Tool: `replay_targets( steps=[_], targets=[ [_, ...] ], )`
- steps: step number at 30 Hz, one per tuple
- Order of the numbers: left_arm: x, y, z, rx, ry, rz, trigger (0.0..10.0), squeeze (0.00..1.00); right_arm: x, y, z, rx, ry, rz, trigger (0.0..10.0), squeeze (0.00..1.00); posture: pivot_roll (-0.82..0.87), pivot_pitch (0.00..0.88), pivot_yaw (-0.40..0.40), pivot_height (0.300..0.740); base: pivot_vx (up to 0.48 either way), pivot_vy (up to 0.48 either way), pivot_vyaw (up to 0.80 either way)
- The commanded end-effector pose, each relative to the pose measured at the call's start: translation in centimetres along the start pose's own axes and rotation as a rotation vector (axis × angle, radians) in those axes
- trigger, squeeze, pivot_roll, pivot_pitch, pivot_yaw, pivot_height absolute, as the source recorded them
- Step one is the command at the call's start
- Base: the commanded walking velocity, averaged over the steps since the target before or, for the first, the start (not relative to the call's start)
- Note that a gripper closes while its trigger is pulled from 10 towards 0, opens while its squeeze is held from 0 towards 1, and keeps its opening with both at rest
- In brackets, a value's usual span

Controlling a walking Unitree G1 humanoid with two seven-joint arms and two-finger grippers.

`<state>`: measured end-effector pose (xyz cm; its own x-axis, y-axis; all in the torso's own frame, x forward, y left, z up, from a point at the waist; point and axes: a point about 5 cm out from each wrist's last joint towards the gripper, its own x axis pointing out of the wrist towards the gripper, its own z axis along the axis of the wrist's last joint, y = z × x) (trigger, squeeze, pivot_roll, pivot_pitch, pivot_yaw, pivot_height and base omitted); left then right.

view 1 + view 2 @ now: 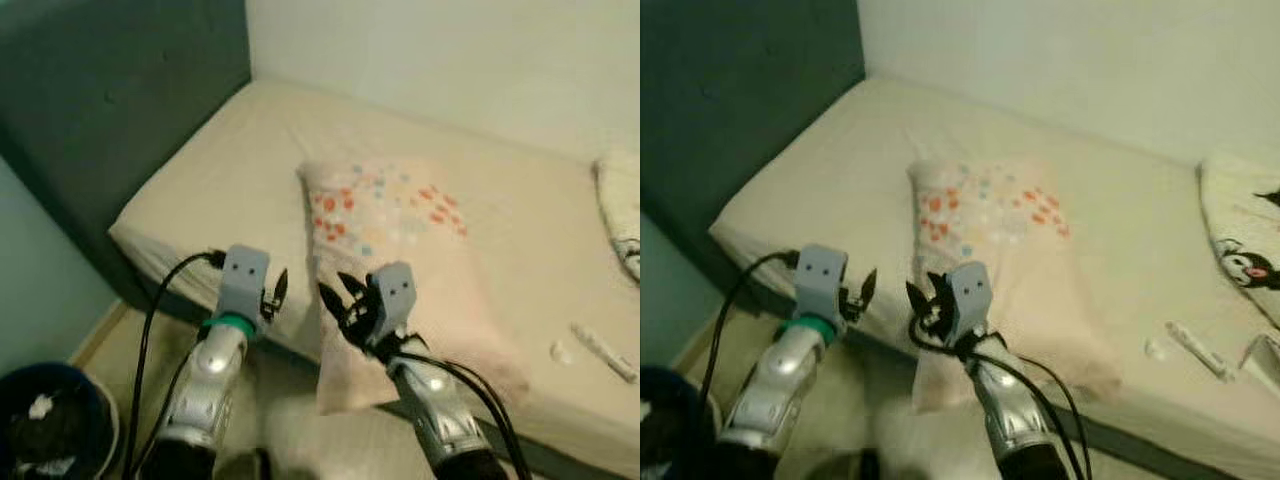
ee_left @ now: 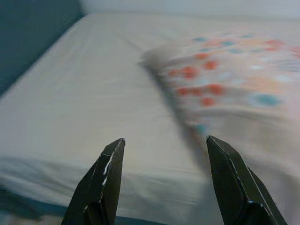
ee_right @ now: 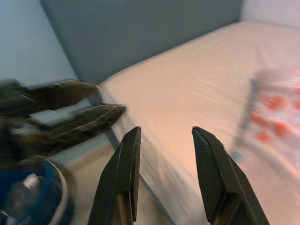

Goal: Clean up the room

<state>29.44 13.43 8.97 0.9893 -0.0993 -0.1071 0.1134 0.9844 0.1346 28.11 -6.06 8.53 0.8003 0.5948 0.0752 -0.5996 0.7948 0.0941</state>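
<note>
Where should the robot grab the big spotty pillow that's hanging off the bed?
Probably the near end of the pale pillow with orange and blue dots, where it droops past the edge of the beige bed. That hanging corner is thin enough to pinch, and the open right gripper is beside it, coming from the floor side.

I see dim, soft, even light and a greenish cast in both eye views. Both wrist views are motion-blurred: the pillow (image 2: 234,79) smears, while the bed (image 1: 220,190) shows no glare.
</note>
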Motion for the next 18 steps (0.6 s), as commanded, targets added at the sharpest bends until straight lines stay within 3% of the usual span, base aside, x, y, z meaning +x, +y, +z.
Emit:
replay_targets(
  steps=[1,18],
  targets=[
    [-0.04,-0.5,-0.33,-0.012,0.015,-0.01,10.0,0.0,-0.74,-0.36,-0.63,0.016,0.019,-0.021,10.0,0.0,0.01,0.02,-0.004,0.728,0.36,0.0,0.0],
    [-0.11,-0.31,-0.47,-0.028,0.019,-0.004,10.0,0.0,-0.79,-0.42,-0.71,0.019,0.022,-0.033,10.0,0.0,0.01,0.02,-0.003,0.728,0.021,0.0,0.0]
  ],
)
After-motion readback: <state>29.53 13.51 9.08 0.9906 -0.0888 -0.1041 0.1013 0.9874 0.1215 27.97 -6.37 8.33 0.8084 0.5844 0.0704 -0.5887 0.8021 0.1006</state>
